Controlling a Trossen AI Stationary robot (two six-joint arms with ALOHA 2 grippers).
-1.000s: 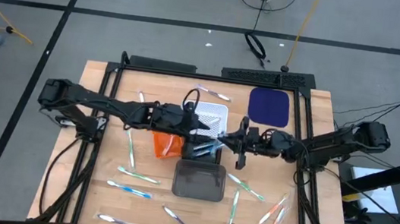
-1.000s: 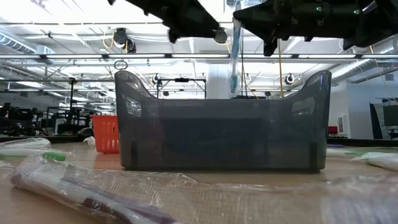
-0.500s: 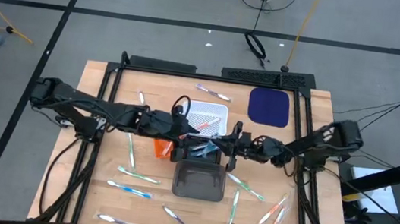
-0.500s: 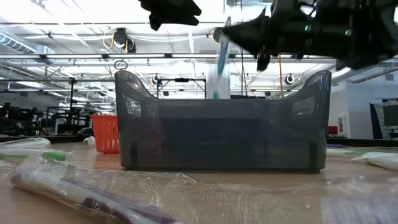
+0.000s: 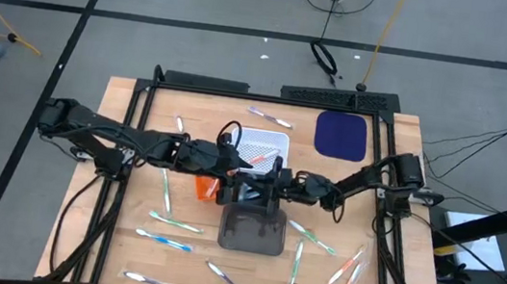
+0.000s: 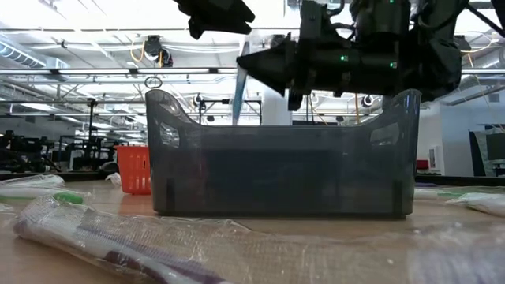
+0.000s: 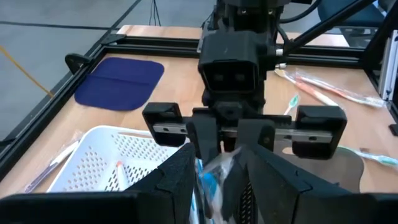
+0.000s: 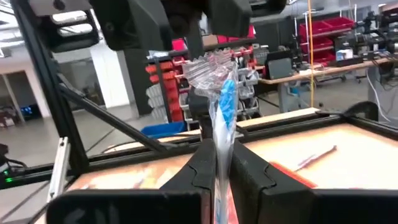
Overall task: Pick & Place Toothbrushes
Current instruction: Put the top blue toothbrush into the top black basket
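Wrapped blue toothbrush (image 8: pixel 222 118) clamped upright in right gripper (image 8: pixel 219 163) jaws over grey bin (image 5: pixel 251 230); left gripper (image 7: pixel 217 167) jaws released nearby.

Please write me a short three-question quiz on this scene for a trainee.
1. True or false: the right gripper is shut on the blue plastic toothbrush in a clear wrapper.
2. That toothbrush is: A lying flat on the table; B hanging roughly upright; C inside the orange basket.
3. Fill in: the left gripper, close by, is ____.
Key: 1 true; 2 B; 3 open.
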